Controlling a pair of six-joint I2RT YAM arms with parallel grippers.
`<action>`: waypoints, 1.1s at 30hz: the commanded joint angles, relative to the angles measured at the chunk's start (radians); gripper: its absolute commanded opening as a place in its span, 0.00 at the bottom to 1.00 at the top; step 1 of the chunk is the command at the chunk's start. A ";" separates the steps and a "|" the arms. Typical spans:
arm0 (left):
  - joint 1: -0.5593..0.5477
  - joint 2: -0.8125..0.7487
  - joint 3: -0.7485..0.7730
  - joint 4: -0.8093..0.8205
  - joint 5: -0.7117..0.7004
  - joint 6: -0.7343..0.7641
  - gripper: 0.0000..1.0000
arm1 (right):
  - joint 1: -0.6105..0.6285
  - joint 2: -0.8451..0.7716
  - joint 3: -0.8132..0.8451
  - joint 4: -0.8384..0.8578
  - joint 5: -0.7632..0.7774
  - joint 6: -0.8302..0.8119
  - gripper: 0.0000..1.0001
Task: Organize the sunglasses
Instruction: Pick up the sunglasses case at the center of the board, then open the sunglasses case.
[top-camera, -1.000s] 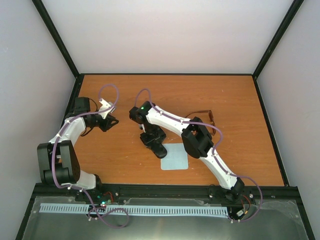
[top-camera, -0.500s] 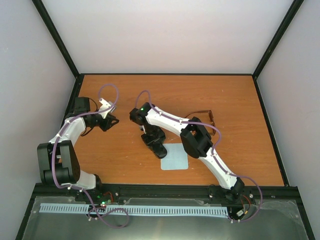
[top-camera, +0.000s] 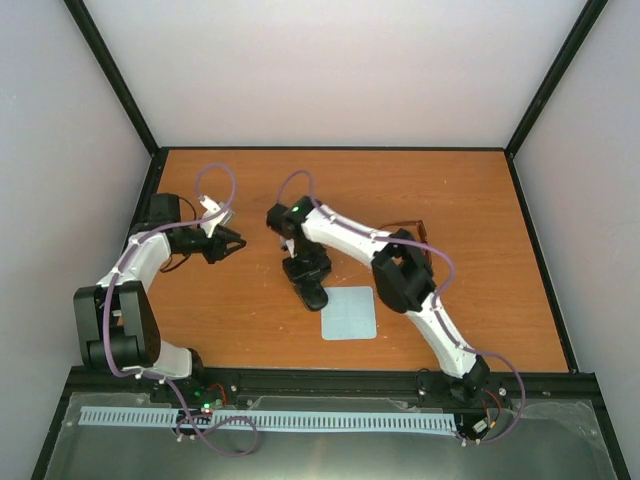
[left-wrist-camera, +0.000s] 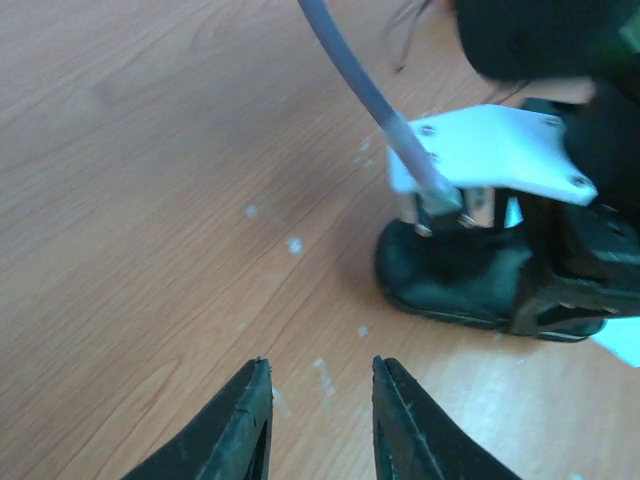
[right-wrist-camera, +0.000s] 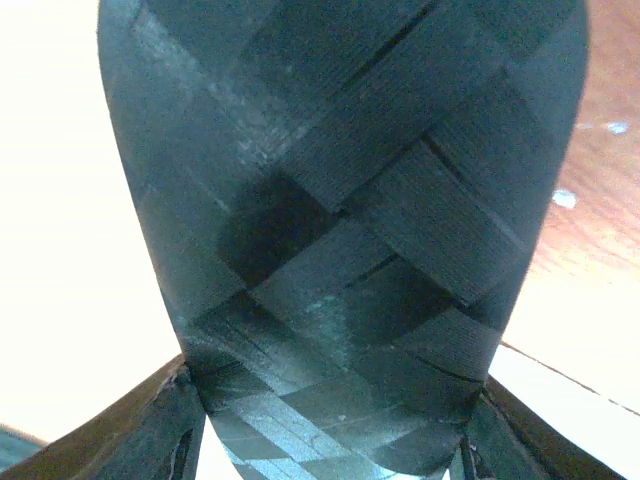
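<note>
The sunglasses (top-camera: 422, 231) lie at the table's right of centre, with only a reddish-brown bit showing past my right arm's elbow. My right gripper (top-camera: 304, 268) points down in mid-table, shut on the black woven glasses case (top-camera: 312, 290). In the right wrist view the case (right-wrist-camera: 340, 220) fills the frame, wedged between the right gripper's (right-wrist-camera: 330, 385) two fingers. My left gripper (top-camera: 230, 243) hovers to the case's left, open and holding nothing. In the left wrist view the left gripper (left-wrist-camera: 315, 365) shows bare wood in its gap, with the case (left-wrist-camera: 450, 280) ahead.
A pale blue square cloth (top-camera: 349, 312) lies flat just right of and nearer than the case, and its corner (left-wrist-camera: 622, 340) shows in the left wrist view. Black frame rails (top-camera: 330, 150) and white walls edge the wooden table (top-camera: 480, 320).
My right arm has shifted slightly to the right with its elbow swinging outward, and its jaws have narrowed on the case. The left gripper has edged right toward the case.
</note>
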 joint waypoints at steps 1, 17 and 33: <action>-0.021 -0.037 0.092 -0.145 0.254 0.123 0.29 | -0.139 -0.236 -0.122 0.233 -0.280 0.023 0.14; -0.219 -0.179 0.142 0.083 0.488 -0.165 0.16 | -0.298 -0.494 -0.481 0.826 -0.968 0.118 0.10; -0.239 -0.090 0.160 0.107 0.442 -0.159 0.16 | -0.294 -0.533 -0.490 0.922 -1.042 0.162 0.08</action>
